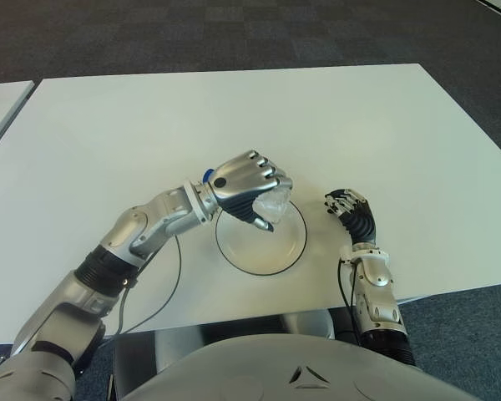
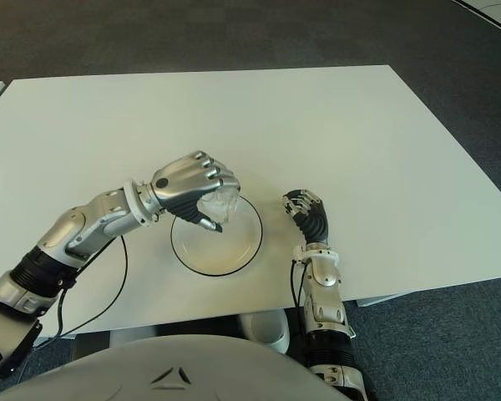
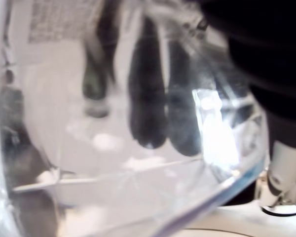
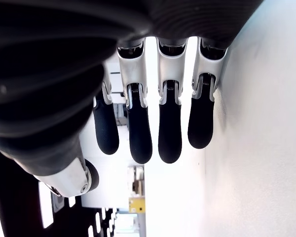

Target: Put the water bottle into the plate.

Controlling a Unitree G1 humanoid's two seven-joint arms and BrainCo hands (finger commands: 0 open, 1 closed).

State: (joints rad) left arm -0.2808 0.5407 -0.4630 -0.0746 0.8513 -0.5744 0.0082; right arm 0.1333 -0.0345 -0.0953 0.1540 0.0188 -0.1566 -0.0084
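Note:
My left hand (image 1: pixel 249 190) is curled around a clear plastic water bottle (image 1: pixel 275 203), holding it over the far left rim of the white plate (image 1: pixel 285 247). A bit of blue shows behind the hand near the wrist. Up close in the left wrist view the transparent bottle (image 3: pixel 138 163) fills the picture, with dark fingers (image 3: pixel 148 98) wrapped around it. The plate lies near the table's front edge. My right hand (image 1: pixel 351 209) shows to the right of the plate, its fingers (image 4: pixel 138 133) relaxed and holding nothing.
The white table (image 1: pixel 234 117) stretches far and to both sides of the plate. A black cable (image 1: pixel 171 288) hangs from my left forearm over the table's front edge. A second white table's corner (image 1: pixel 0 100) shows at the far left.

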